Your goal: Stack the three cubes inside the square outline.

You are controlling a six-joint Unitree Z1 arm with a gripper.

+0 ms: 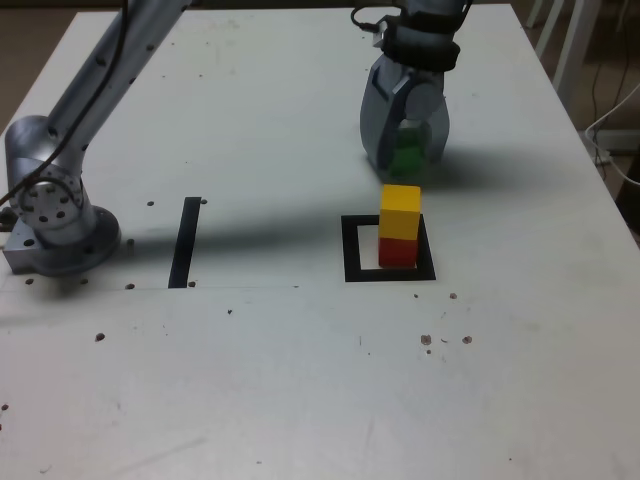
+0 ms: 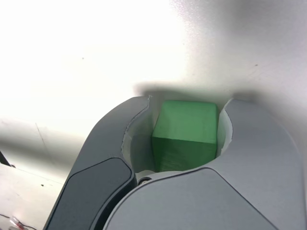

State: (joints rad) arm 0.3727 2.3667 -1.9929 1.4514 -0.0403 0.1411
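Grey two-fingered claw (image 1: 405,150), upper centre-right of the exterior view, closed snugly on the small matte green cube (image 2: 184,134), low at the white tabletop (image 1: 300,380): grip looks made for a lift. Just below it, yellow cube (image 1: 401,211) sits on red cube (image 1: 397,251) inside the black tape square outline (image 1: 352,250); green likely goes on top.

Bench (image 1: 300,400): white, speckled with small dark marks.
Floor (image 1: 30,40): brown, beyond the bench's far corner.
White frame legs (image 1: 565,40): right of the tool.
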